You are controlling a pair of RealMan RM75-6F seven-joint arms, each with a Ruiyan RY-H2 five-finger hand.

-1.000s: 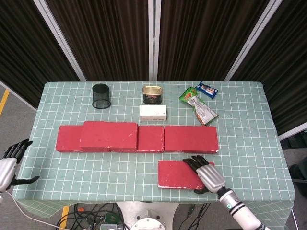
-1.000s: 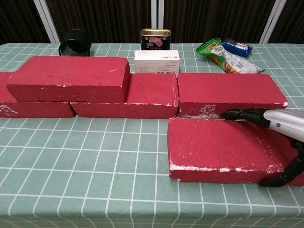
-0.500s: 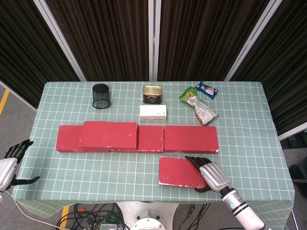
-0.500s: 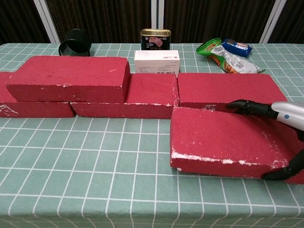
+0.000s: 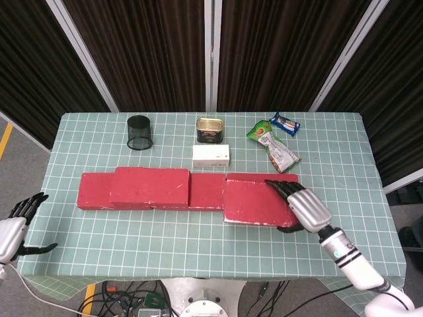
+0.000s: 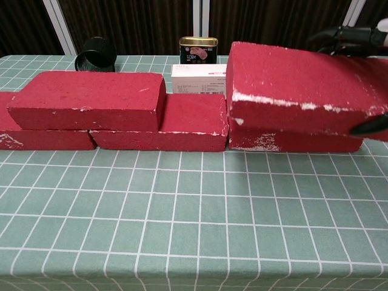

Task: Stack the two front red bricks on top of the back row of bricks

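My right hand (image 5: 303, 207) grips a red brick (image 5: 256, 203) by its right end and holds it in the air over the right back-row brick (image 5: 261, 177). In the chest view this lifted brick (image 6: 303, 91) hangs just above that right back-row brick (image 6: 285, 141), with dark fingertips (image 6: 339, 37) over its top edge. The back row (image 5: 206, 191) runs across the table's middle. Another red brick (image 5: 151, 186) lies stacked on the row's left part (image 6: 91, 100). My left hand (image 5: 14, 228) hangs open off the table's left edge.
Behind the bricks stand a black mesh cup (image 5: 139, 132), a tin can (image 5: 210, 129), a white box (image 5: 211, 156) and snack packets (image 5: 276, 144). The green checked tablecloth (image 5: 165, 234) is bare in front of the row.
My right hand has lifted the front brick off the table and carried it back and up, over the right back-row brick. The left hand has stayed put.
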